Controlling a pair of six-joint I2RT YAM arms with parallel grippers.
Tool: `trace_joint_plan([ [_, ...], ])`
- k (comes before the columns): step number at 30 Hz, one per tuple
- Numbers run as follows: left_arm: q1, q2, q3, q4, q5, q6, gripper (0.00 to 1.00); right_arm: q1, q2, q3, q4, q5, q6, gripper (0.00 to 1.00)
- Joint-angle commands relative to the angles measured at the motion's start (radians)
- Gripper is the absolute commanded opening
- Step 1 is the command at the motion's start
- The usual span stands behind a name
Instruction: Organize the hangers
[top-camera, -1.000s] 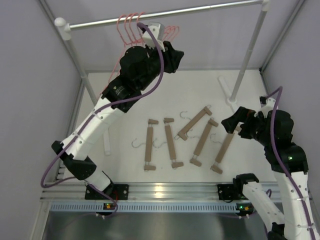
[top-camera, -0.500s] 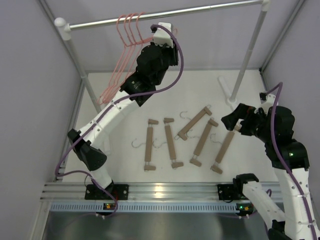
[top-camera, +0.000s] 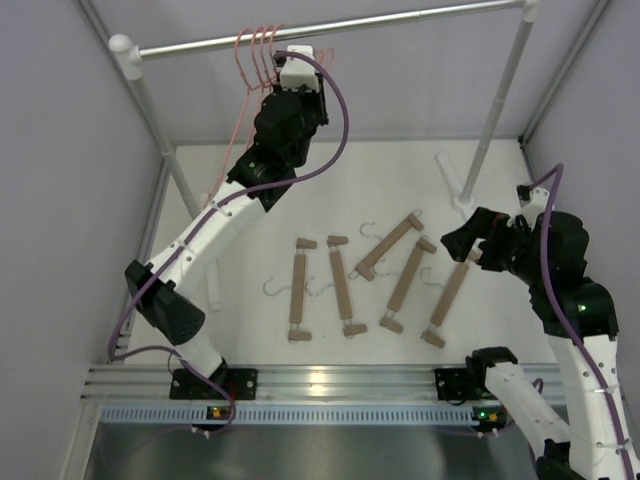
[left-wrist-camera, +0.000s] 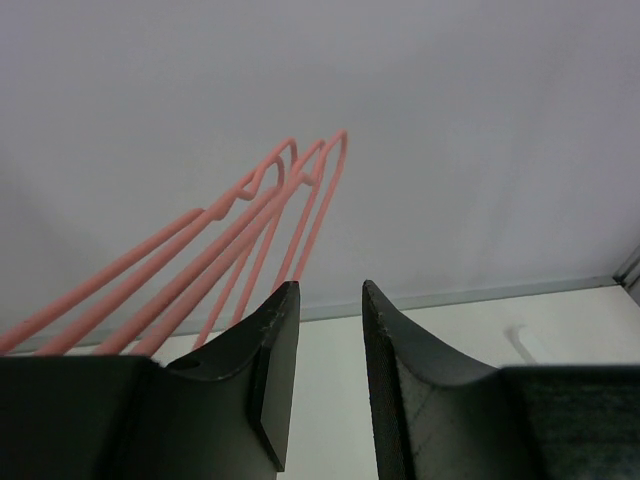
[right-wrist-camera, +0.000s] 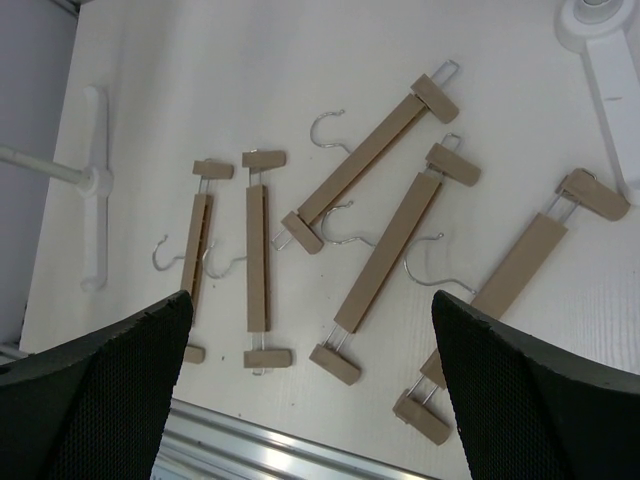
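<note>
1. The left gripper (left-wrist-camera: 330, 292) is held with its jaws slightly apart and nothing between them, just beside the pink hangers (top-camera: 258, 55) hung on the rail (top-camera: 400, 18).
2. The right gripper (right-wrist-camera: 310, 297) is spread wide above five wooden hangers (right-wrist-camera: 385, 265) laid on the table (right-wrist-camera: 200, 80).

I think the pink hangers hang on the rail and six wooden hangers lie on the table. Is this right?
Not six: the right wrist view shows five wooden hangers on the table. The pink hangers do hang on the rail.
</note>
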Motion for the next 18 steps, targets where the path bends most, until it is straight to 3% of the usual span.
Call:
trace_joint_plan([
  [1,0.030,-0.085,-0.021,0.073,-0.027,0.021,0.36,-0.008,0.009,0.034,0.053,-0.022,-0.011,0.99],
  [18,0.165,-0.225,-0.166,0.067,-0.013,0.006,0.36,-0.008,0.020,0.042,0.065,-0.037,-0.010,0.99],
])
